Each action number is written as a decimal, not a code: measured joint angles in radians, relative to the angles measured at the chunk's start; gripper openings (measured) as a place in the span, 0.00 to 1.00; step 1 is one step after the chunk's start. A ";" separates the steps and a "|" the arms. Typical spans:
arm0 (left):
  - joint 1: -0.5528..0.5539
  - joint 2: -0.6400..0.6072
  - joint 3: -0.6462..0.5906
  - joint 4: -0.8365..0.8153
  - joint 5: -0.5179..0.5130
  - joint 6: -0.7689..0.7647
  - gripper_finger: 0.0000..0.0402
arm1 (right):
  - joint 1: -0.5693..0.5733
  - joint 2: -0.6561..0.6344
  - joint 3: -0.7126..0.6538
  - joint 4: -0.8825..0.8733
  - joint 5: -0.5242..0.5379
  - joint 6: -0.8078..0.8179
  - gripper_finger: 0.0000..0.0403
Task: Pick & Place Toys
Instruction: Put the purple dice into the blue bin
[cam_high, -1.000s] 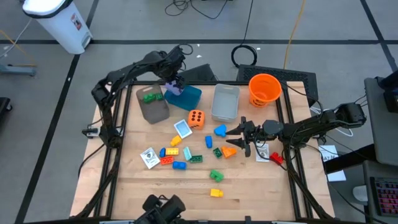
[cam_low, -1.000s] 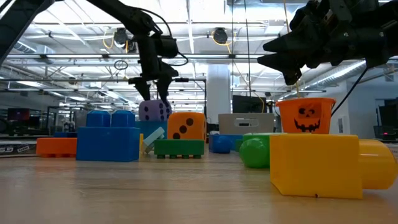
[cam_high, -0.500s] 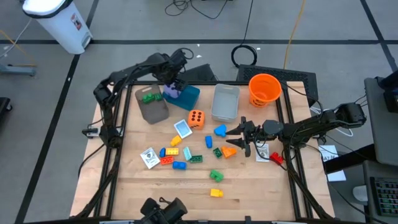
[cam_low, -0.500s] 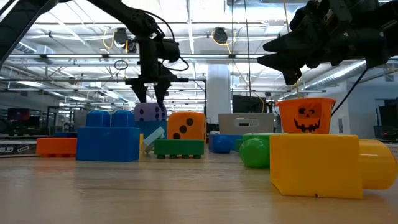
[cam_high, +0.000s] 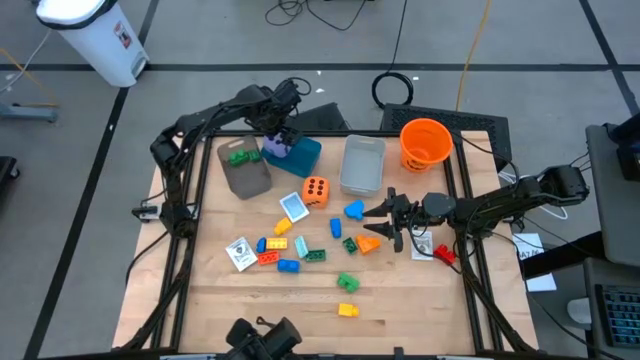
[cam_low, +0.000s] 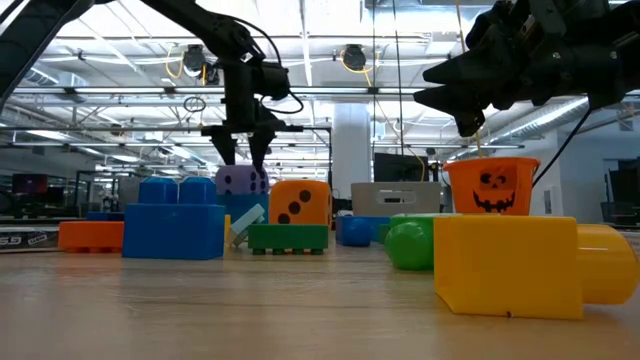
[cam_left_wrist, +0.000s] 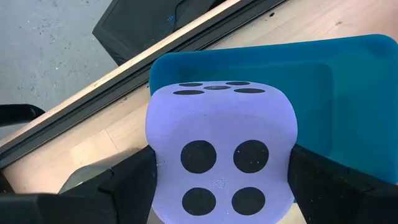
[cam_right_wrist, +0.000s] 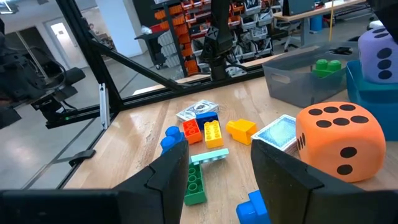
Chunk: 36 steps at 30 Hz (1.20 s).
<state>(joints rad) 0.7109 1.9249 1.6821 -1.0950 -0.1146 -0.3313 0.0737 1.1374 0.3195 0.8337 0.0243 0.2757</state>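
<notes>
My left gripper (cam_high: 281, 133) is at the table's far left, pointing down, shut on a purple spotted die (cam_left_wrist: 221, 149) over the left end of the teal box (cam_high: 305, 156). My right gripper (cam_high: 384, 222) hovers level and open at the right, above an orange brick (cam_high: 368, 243), holding nothing. On the wood lie an orange die (cam_high: 316, 190), two cards (cam_high: 293, 207) (cam_high: 240, 252), and several coloured bricks (cam_high: 280, 250). A green brick (cam_high: 240, 156) lies in a grey bin (cam_high: 250, 178). My left gripper pinches the purple die by two opposite side faces (cam_left_wrist: 155, 168), one finger on each. In the low view the fingertips (cam_low: 228, 155) reach only the die's upper part (cam_low: 243, 172). The fingers come from above. The die sits level; whether its underside rests on the teal box I cannot tell.
A second grey bin (cam_high: 362, 165) and the orange bucket (cam_high: 425, 143) stand at the far right. A green brick (cam_high: 347, 282) and a yellow brick (cam_high: 347, 310) lie near the front edge. A red brick (cam_high: 445, 257) and papers (cam_high: 425, 247) lie by the right arm.
My left gripper has rolled a little at the wrist while staying over the teal box. The purple die in its fingers has turned from tilted to level, then kept still. My right gripper has not moved.
</notes>
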 joint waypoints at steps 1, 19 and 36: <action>0.000 0.007 0.000 -0.001 0.001 0.000 0.78 | 0.000 0.000 0.000 0.000 0.000 0.000 0.41; 0.003 0.075 0.000 0.000 0.009 -0.007 0.79 | 0.000 0.000 0.000 0.000 0.000 0.000 0.41; 0.014 0.075 0.000 -0.002 0.036 0.011 0.98 | 0.000 0.000 0.000 0.000 0.000 0.000 0.41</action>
<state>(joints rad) 0.7254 1.9995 1.6821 -1.0973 -0.0784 -0.3199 0.0734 1.1374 0.3195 0.8337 0.0242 0.2760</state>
